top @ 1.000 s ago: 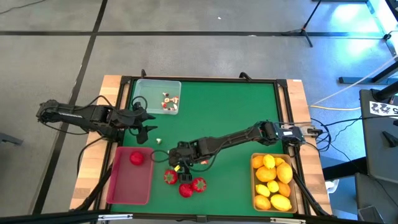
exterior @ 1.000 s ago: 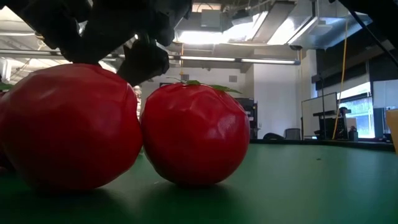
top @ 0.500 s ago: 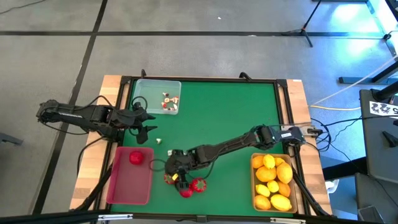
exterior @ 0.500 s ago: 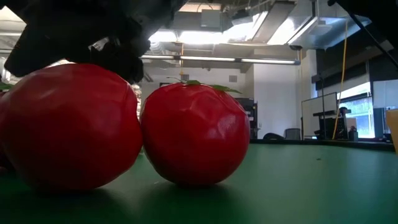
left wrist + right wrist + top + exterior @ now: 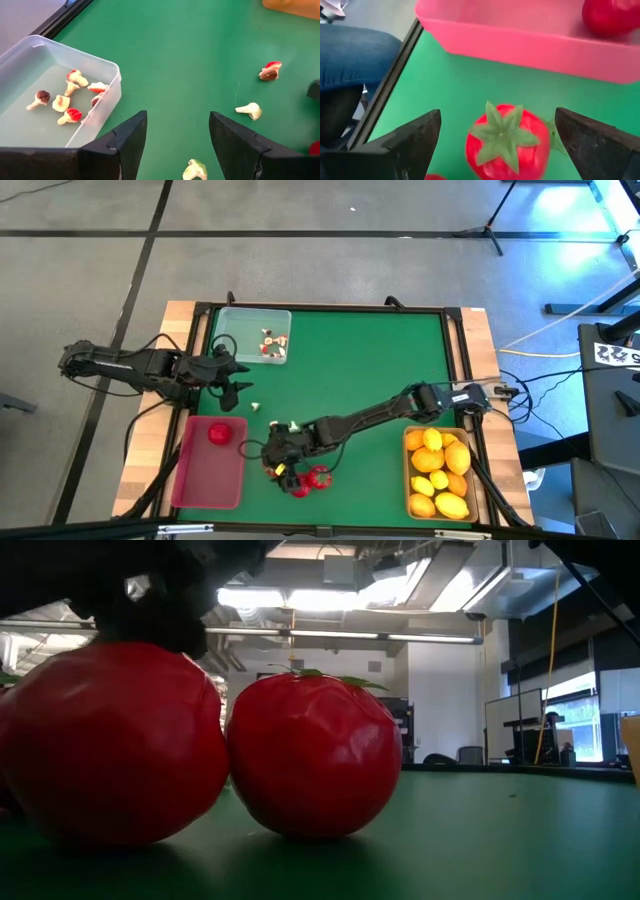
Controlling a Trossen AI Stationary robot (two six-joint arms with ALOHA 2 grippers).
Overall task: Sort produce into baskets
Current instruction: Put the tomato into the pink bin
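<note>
As the right gripper point(image 5: 495, 150) has dropped, jaws spread, over a red green-topped tomato point(image 5: 506, 141), pickup for the pink plastic tray point(image 5: 530, 45) looks imminent; left gripper point(image 5: 177, 145) idles part-open nr. clear tray point(image 5: 30, 65).

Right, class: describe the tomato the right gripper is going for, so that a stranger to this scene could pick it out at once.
Start at the red basket at the near left corner of the green table. Just to its right lies a cluster of red tomatoes. The one meant is the tomato directly under the open right gripper, nearest the basket, its green star-shaped top facing up between the fingers.
</note>
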